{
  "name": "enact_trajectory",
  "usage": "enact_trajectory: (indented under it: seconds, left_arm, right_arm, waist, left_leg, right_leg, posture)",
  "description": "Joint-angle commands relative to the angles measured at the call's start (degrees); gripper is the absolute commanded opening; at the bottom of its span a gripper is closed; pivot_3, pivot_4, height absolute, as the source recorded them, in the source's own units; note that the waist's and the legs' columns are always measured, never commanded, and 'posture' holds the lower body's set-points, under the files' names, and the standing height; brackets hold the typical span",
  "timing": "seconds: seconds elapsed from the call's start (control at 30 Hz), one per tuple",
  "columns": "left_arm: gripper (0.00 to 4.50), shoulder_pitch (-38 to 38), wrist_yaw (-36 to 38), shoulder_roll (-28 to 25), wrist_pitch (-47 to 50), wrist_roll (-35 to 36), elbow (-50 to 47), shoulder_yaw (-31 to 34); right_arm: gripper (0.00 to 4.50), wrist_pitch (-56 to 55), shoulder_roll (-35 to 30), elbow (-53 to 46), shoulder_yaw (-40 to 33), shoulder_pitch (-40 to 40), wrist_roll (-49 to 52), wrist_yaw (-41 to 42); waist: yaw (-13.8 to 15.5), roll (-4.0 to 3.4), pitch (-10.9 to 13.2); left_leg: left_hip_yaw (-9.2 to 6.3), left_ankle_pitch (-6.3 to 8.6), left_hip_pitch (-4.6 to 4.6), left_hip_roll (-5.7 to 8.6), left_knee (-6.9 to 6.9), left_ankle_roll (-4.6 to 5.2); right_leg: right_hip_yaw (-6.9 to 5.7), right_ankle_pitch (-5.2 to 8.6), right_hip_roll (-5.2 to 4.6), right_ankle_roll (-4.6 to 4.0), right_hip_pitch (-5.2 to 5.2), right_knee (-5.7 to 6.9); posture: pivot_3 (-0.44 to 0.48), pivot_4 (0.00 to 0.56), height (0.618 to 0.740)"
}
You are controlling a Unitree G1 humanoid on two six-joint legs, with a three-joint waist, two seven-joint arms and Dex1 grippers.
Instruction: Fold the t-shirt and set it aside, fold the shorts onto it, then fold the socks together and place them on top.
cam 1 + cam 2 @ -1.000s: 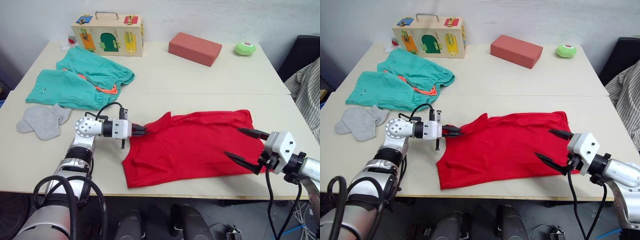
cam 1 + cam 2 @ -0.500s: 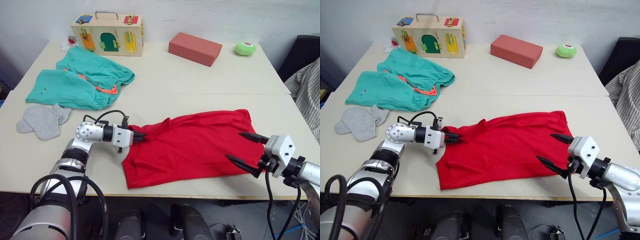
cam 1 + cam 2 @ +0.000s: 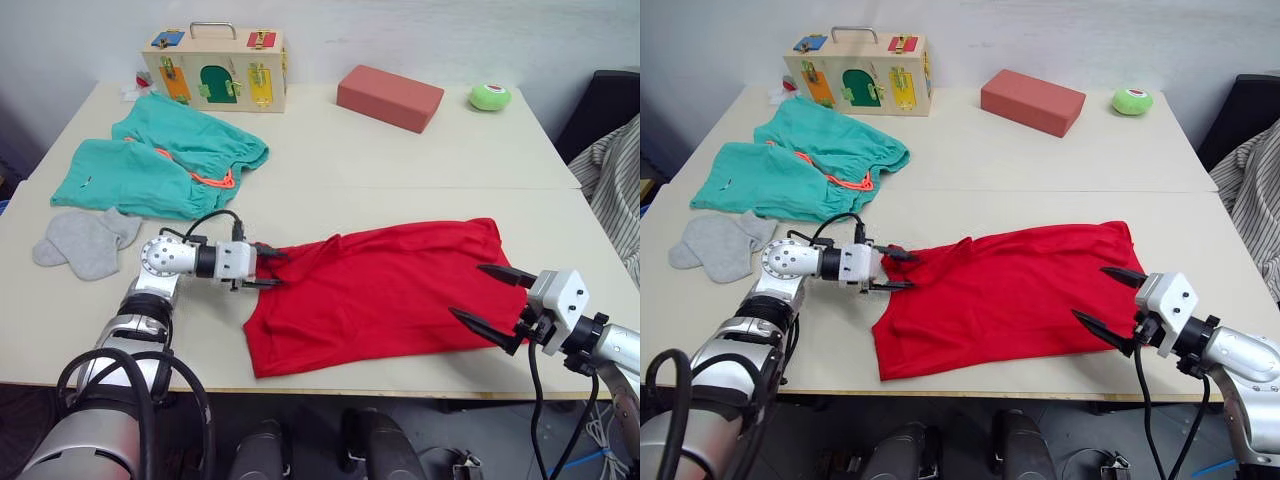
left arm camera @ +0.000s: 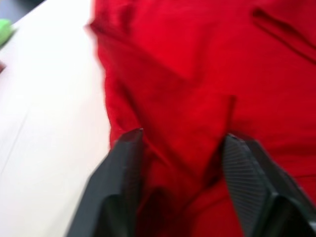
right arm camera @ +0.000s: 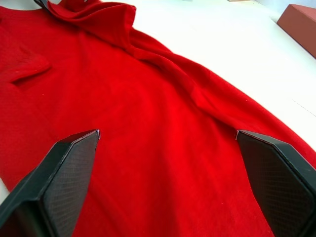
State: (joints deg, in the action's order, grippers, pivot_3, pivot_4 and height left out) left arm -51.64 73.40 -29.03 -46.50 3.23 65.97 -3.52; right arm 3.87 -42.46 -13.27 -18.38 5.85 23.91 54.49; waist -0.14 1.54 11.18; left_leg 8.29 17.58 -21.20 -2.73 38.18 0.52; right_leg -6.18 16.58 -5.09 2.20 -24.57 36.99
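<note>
1. The t-shirt (image 3: 385, 290) lies spread and rumpled on the near half of the bench (image 3: 400, 160), toward the robot's right, its lower edge near the bench's front edge.
2. The left gripper (image 3: 268, 268) reaches in level from the left, at the t-shirt's left edge. Its jaws are spread a little, with red cloth between the fingers (image 4: 126, 163); they are not pressed shut on it.
3. The right gripper (image 3: 492, 297) sits at the t-shirt's right end, near the front edge of the bench. Its jaws are spread wide, both fingers over the cloth between its far corner and its near corner, holding nothing.
4. The shorts (image 3: 160, 160) lie crumpled on the far left part of the bench, with the orange drawstring showing at the waist.
5. The socks (image 3: 85, 240) lie flat together just in front of the shorts, near the left edge and well apart from the t-shirt.
6. At the back of the bench stand a wooden box with a handle (image 3: 215, 68), a red block (image 3: 390, 97) and a small green object (image 3: 490, 97).
</note>
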Motion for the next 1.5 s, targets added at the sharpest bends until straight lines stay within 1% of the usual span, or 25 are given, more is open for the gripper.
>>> enact_trajectory:
  seconds: [0.03, 0.1, 0.23, 0.3, 0.37, 0.47, 0.57, 0.63, 0.83, 0.9, 0.97, 1.0, 1.17, 1.3, 1.33, 1.5]
  left_arm:
    - [3.89, -2.0, 0.6, -0.6, 10.0, 4.6, -1.9, 3.9]
    - [4.48, -2.4, -0.4, -0.7, 14.6, 5.5, -2.4, 5.4]
    - [4.48, -1.9, -0.6, -1.1, 19.2, 6.6, -4.9, 7.3]
    - [4.48, -1.3, 0.2, -1.1, 23.3, 8.4, -7.5, 8.5]
    - [4.48, -0.3, 0.9, -1.1, 28.0, 10.4, -11.1, 9.5]
    - [4.48, 2.7, 2.2, -1.1, 32.2, 11.3, -18.0, 8.8]
    - [4.48, 5.8, 2.4, -0.8, 32.2, 10.4, -23.3, 7.2]
    - [4.48, 7.2, 2.2, -0.7, 31.8, 9.5, -25.2, 6.2]
    - [4.48, 8.2, -3.8, 0.2, 30.5, 6.9, -24.2, 4.7]
    - [4.08, 8.1, -5.0, 0.6, 30.4, 6.2, -23.7, 4.3]
    - [3.57, 8.2, -5.1, 1.0, 30.7, 6.1, -23.7, 4.0]
    - [3.18, 8.3, -5.1, 1.0, 30.4, 6.0, -23.7, 3.9]
    - [1.6, 8.4, -4.1, 1.2, 27.8, 6.0, -23.2, 3.3]
    - [0.24, 8.7, -2.6, 1.1, 25.6, 6.5, -23.1, 3.2]
    - [0.02, 8.8, -2.2, 1.1, 25.0, 6.5, -23.0, 3.2]
    - [0.02, 8.9, 0.9, 1.2, 22.4, 7.6, -23.7, 3.3]
  right_arm:
    - [4.5, -0.2, 0.4, -0.6, -0.7, 0.1, 0.7, -0.4]
    - [4.5, -0.1, 0.5, -0.7, -0.7, 0.2, 0.8, -0.5]
    - [4.5, 0.1, 0.6, -0.8, -0.6, 0.4, 0.9, -0.7]
    - [4.5, 0.2, 0.6, -1.0, -0.7, 0.4, 1.0, -0.7]
    - [4.5, 0.3, 0.6, -1.0, -0.9, 0.5, 1.0, -0.7]
    - [4.5, 0.4, 0.6, -1.0, -1.0, 0.6, 1.1, -0.7]
    - [4.5, 0.5, 0.6, -1.0, -0.8, 0.5, 1.1, -0.7]
    - [4.5, 0.6, 0.6, -0.9, -0.6, 0.3, 1.0, -0.7]
    - [4.5, 0.8, 0.5, -0.5, -0.3, -0.8, 1.0, -0.5]
    - [4.5, 0.8, 0.6, -0.6, -0.2, -0.7, 1.0, -0.5]
    - [4.5, 0.9, 0.7, -0.7, -0.1, -0.7, 0.9, -0.5]
    - [4.5, 0.9, 0.7, -0.8, -0.1, -0.7, 0.9, -0.6]
    - [4.5, 0.8, 0.8, -0.9, 0.0, -0.6, 0.9, -0.7]
    - [4.5, 0.8, 1.0, -1.2, -0.1, -0.3, 0.9, -0.9]
    - [4.5, 0.8, 1.1, -1.2, 0.0, -0.3, 0.8, -0.9]
    - [4.5, 0.7, 1.2, -1.0, 0.1, -0.4, 0.8, -0.9]
  waist:
    - [0.0, 0.0, 0.0]
    - [0.0, 0.0, 0.0]
    - [0.0, 0.0, 0.0]
    - [0.0, 0.0, 0.0]
    - [0.0, 0.0, 0.0]
    - [-0.1, 0.0, 0.0]
    - [-0.1, 0.0, 0.0]
    - [0.0, 0.0, 0.0]
    - [0.1, 0.0, 0.0]
    - [0.1, 0.0, 0.0]
    - [0.1, 0.0, 0.0]
    - [0.1, 0.0, 0.0]
    - [0.0, 0.0, 0.0]
    - [0.1, 0.0, 0.0]
    - [0.1, 0.0, 0.0]
    - [0.0, 0.0, 0.0]
  left_leg:
    - [0.0, 0.0, 0.0, 0.0, 0.0, 0.0]
    - [0.0, 0.0, -0.01, 0.0, 0.0, 0.0]
    - [0.0, -0.01, 0.0, 0.0, 0.0, -0.01]
    - [0.0, -0.01, 0.0, 0.0, 0.0, -0.02]
    - [0.0, -0.02, -0.01, 0.0, 0.0, -0.03]
    - [0.01, -0.02, 0.01, -0.01, 0.0, -0.04]
    - [0.01, -0.04, 0.02, -0.02, 0.0, -0.07]
    - [0.01, -0.04, 0.02, -0.02, 0.01, -0.08]
    - [0.0, -0.04, 0.02, -0.01, 0.02, -0.07]
    - [0.0, -0.04, 0.01, -0.01, 0.01, -0.07]
    - [0.0, -0.04, 0.01, -0.01, 0.01, -0.07]
    - [0.0, -0.04, 0.01, -0.01, 0.01, -0.07]
    - [0.0, -0.04, 0.02, -0.02, 0.0, -0.08]
    - [0.0, -0.04, 0.01, -0.01, 0.01, -0.07]
    - [0.0, -0.04, 0.02, -0.01, 0.0, -0.07]
    - [0.0, -0.04, 0.02, -0.02, 0.0, -0.07]
  right_leg:
    - [-0.01, 0.0, 0.0, 0.0, 0.0, 0.0]
    - [-0.02, 0.0, 0.01, 0.0, 0.0, 0.0]
    - [0.0, 0.0, 0.02, 0.0, 0.0, 0.0]
    - [0.0, 0.0, 0.02, 0.0, 0.0, 0.01]
    - [0.02, 0.0, 0.02, 0.0, 0.0, 0.01]
    - [0.05, 0.0, 0.03, 0.0, 0.0, 0.02]
    - [0.08, 0.0, 0.04, 0.0, 0.0, 0.03]
    - [0.09, 0.0, 0.05, 0.0, 0.0, 0.03]
    - [0.1, 0.0, 0.02, 0.0, 0.01, 0.02]
    - [0.09, 0.0, 0.02, 0.0, 0.01, 0.02]
    - [0.09, 0.0, 0.02, 0.0, 0.01, 0.02]
    - [0.08, 0.0, 0.02, 0.0, 0.01, 0.02]
    - [0.08, 0.0, 0.03, 0.0, 0.01, 0.02]
    - [0.08, 0.0, 0.01, 0.0, 0.01, 0.02]
    - [0.08, 0.0, 0.01, 0.0, 0.01, 0.02]
    - [0.08, 0.0, 0.02, 0.0, 0.01, 0.02]
  posture:
    - [0.0, 0.15, 0.74]
    - [0.0, 0.15, 0.74]
    - [0.0, 0.15, 0.74]
    - [0.0, 0.15, 0.74]
    - [0.0, 0.15, 0.74]
    - [0.0, 0.15, 0.74]
    - [0.0, 0.15, 0.74]
    - [0.0, 0.15, 0.74]
    - [0.0, 0.15, 0.74]
    - [0.0, 0.15, 0.74]
    - [0.0, 0.15, 0.74]
    - [0.0, 0.15, 0.74]
    - [0.0, 0.15, 0.74]
    - [0.0, 0.15, 0.74]
    - [0.0, 0.15, 0.74]
    - [0.0, 0.15, 0.74]
